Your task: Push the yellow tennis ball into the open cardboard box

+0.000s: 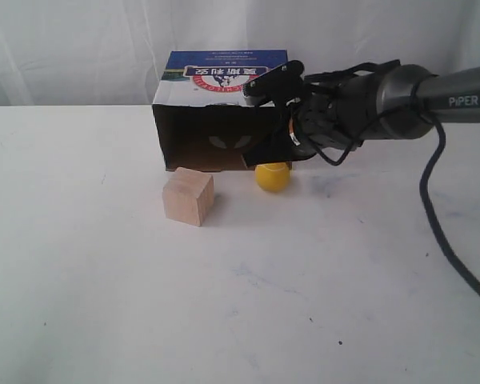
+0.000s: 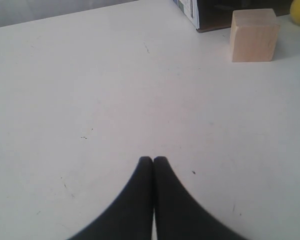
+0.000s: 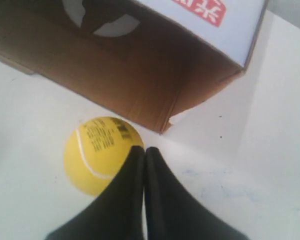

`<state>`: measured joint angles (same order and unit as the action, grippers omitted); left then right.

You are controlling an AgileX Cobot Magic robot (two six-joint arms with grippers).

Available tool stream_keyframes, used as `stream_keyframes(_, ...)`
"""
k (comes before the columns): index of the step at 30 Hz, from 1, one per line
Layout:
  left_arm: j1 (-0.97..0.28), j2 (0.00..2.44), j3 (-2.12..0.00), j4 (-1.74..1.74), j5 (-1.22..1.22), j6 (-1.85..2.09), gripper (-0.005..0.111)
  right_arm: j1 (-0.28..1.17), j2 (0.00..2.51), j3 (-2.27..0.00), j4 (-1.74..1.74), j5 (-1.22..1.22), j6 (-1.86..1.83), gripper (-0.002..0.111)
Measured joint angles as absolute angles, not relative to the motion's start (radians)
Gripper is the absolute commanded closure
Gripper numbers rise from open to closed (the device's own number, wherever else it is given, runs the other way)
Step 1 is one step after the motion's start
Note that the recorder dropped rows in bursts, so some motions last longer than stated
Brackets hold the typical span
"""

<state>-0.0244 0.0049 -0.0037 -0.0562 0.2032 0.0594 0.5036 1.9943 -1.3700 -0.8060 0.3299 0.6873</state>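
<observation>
1. Closest to me, the white bench (image 1: 224,320) is carrying a pale wooden cube (image 1: 188,198), which is sitting apart from the action, off to the left of the ball.
2. Just behind it, the yellow tennis ball (image 1: 272,177) is resting on the bench right in front of the open cardboard box (image 1: 224,80), near the right-hand corner of its dark mouth and not yet inside.
3. The right gripper (image 1: 260,157) is reaching in from the right with its fingers pressed together and holding nothing. In the right wrist view its tips are lying at the ball's edge, though I cannot tell if they are actually touching it.
4. The left gripper (image 2: 153,159) is hanging over bare bench well away from the box, also closed tight and carrying nothing.
5. To my eye the push itself is the step in hand, with the ball at the threshold.
6. The next move is probably calling for a low sweep that nudges the ball inward and towards the middle of the opening, since from this corner it could glance off the box's side wall and roll away.
</observation>
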Motion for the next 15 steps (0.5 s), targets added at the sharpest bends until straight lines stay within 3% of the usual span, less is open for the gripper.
stream_keyframes(5, -0.024, 0.005, -0.004, -0.056, 0.203, 0.059, 0.107, 0.565, 1.961, -1.316, -0.784, 0.376, 0.674, 0.108)
stream_keyframes(15, -0.024, 0.005, -0.004, -0.056, 0.203, 0.059, 0.107, 0.59, 2.08, -1.313, -0.745, 0.237, 0.658, 0.108)
